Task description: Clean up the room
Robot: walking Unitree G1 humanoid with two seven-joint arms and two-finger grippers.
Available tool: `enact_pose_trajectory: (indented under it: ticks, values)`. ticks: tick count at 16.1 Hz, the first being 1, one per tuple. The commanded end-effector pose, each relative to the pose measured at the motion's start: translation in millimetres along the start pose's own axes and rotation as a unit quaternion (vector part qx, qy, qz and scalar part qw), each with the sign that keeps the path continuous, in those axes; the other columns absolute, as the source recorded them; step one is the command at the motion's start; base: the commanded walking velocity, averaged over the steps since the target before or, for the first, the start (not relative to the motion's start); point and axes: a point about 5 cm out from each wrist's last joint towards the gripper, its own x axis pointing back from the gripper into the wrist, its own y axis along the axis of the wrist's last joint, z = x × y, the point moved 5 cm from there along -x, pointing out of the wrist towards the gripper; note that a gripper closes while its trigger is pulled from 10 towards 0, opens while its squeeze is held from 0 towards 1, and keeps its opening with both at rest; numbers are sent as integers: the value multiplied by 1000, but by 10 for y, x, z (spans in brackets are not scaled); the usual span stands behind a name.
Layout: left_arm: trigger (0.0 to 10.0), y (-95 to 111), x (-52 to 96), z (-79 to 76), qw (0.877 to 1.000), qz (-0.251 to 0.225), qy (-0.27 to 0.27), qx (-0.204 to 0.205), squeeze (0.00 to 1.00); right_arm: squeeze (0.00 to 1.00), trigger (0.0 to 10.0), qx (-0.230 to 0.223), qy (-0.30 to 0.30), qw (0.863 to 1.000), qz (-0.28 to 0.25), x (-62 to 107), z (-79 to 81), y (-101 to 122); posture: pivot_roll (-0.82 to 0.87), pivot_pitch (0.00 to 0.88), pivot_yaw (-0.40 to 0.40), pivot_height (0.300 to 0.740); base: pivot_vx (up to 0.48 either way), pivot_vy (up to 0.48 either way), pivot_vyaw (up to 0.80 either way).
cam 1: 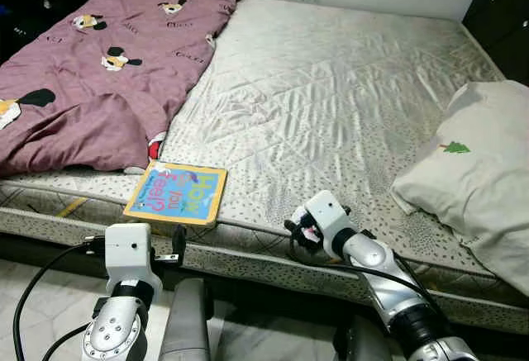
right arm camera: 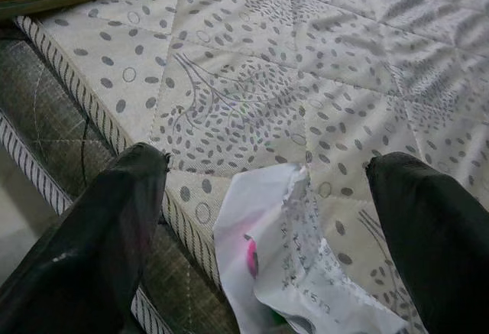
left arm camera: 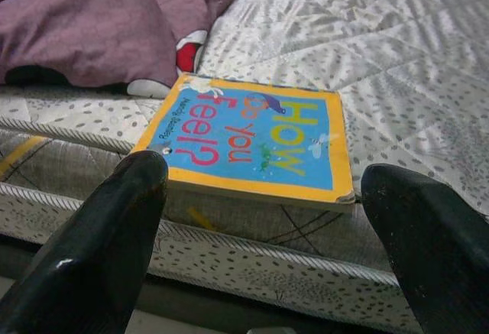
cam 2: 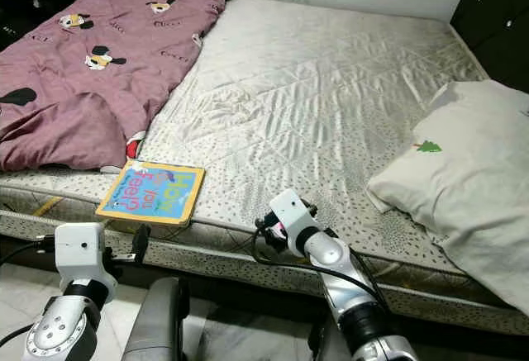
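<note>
Crumpled paper [right arm camera: 294,265] lies on the mattress edge [right arm camera: 229,97] between the spread-fingered right hand [right arm camera: 267,196].

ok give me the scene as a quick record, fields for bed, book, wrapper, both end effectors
bed: bare quilted mattress, maroon cartoon-print blanket on the robot's left, pillow at the right edge
book: "How Do You Feel?", lying flat at the near edge of the mattress beside the blanket
wrapper: crumpled white scrap at the near mattress edge
left end effector: open, lined up on the book, not touching
right end effector: open, fingers either side of the wrapper
</note>
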Motion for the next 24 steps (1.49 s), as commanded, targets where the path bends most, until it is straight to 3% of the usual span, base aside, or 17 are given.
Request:
enact_pose_trajectory:
  ticks: [1,7,11,12,13,14,20,24]
  values:
    - [10000,41,36,-4,1000,-2,-4,-2,0,0,10000,8,5,1000,5,-25,17,-20,150,103,-46,539,0,0,0]
    - [10000,37,89,-15,1000,5,-4,-2,0,0,10000,25,-8,999,21,-100,-29,-57,163,129,-44,539,0,0,0]
    - [10000,46,93,-11,1000,7,-3,-2,0,0,10000,57,-35,996,60,-141,-206,-142,167,139,-45,539,0,0,0]
    - [10000,47,90,-9,1000,8,-3,-2,0,0,8588,62,-34,995,68,-134,-220,-180,167,139,-45,539,0,0,0]
    - [10000,50,91,-9,1000,7,-2,-2,0,0,3412,72,-36,994,77,-113,-244,-234,169,140,-49,539,0,0,0]
    - [10000,53,86,-9,1000,7,-1,-1,0,0,0,71,-40,993,86,-79,-280,-302,168,141,-51,539,0,0,0]
    - [10000,69,20,-40,1000,5,-6,1,0,0,0,77,-57,990,105,-30,-383,-421,157,128,-47,539,0,0,0]
    - [10000,113,-23,-143,999,-7,-31,1,0,0,0,78,-59,990,103,-31,-399,-419,148,113,-48,539,0,0,0]
